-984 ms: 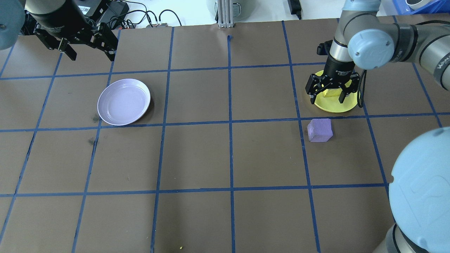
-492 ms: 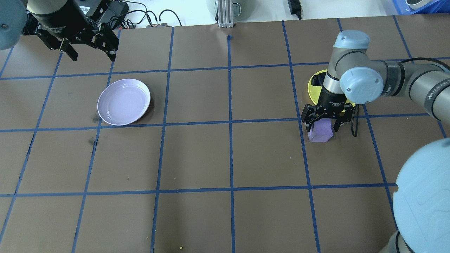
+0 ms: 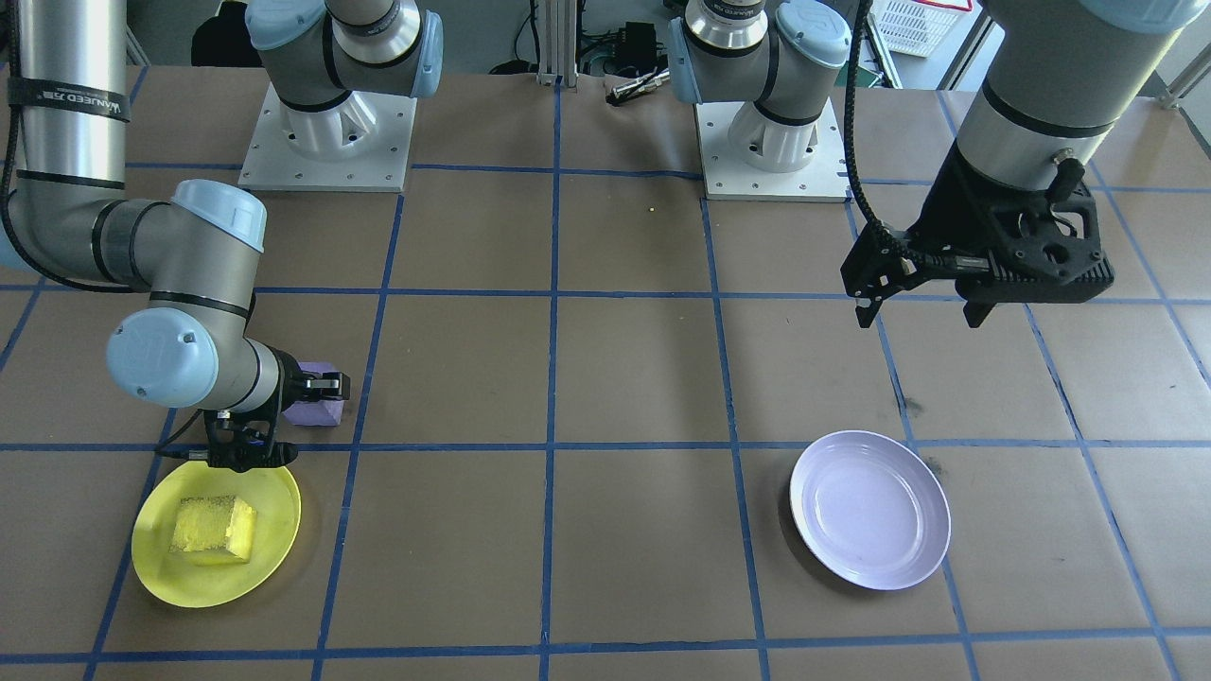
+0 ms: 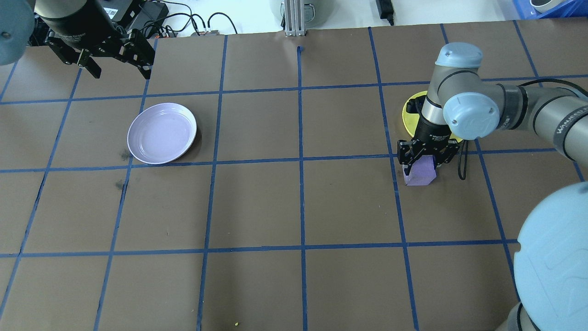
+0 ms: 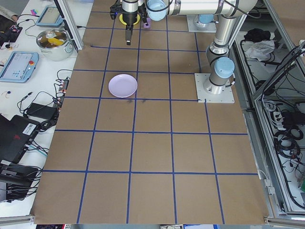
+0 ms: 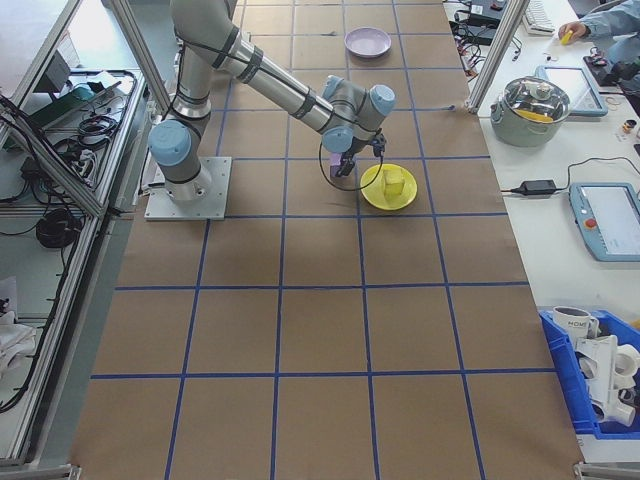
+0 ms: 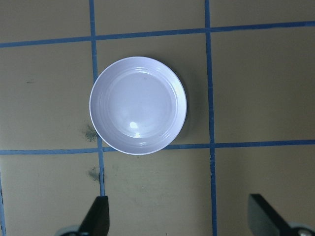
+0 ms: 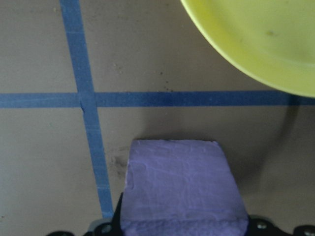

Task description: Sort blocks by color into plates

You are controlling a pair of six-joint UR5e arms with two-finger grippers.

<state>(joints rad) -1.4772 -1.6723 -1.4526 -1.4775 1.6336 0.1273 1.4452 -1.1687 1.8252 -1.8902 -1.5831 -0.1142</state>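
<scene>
In the front-facing view the right gripper [image 3: 295, 409] stood low over the purple block [image 3: 316, 407], just behind the yellow plate [image 3: 274, 539], where the yellow block [image 3: 214, 526] already lay; its fingers were mostly hidden by the wrist, so their spread could not be read here. The left gripper [image 3: 918, 307] hung high with its fingers apart and empty, the lavender plate [image 3: 870, 509] in front of it and well below. From overhead, the right gripper [image 4: 426, 162] had its fingers down on either side of the purple block [image 4: 420, 174], flanking it closely; whether they were already pressing could not be told. The step in hand looked like the pick-up of this block, and doing it well probably meant centring the fingers on opposite flat faces, squeezing gently since the material looked soft, then lifting straight up to clear the yellow plate [image 4: 409, 112] beside it before the long carry to the lavender plate [image 4: 161, 133], far off toward the left gripper [image 4: 117, 69]. The left side view showed both arms too small to judge. The right side view showed the block only partly hidden by the gripper. The left wrist camera showed the lavender plate [image 7: 138, 104] ahead of parted fingertips. The right wrist camera showed the block [image 8: 179, 189] between the fingers: pale purple, rough and grainy, edges slightly rounded.
</scene>
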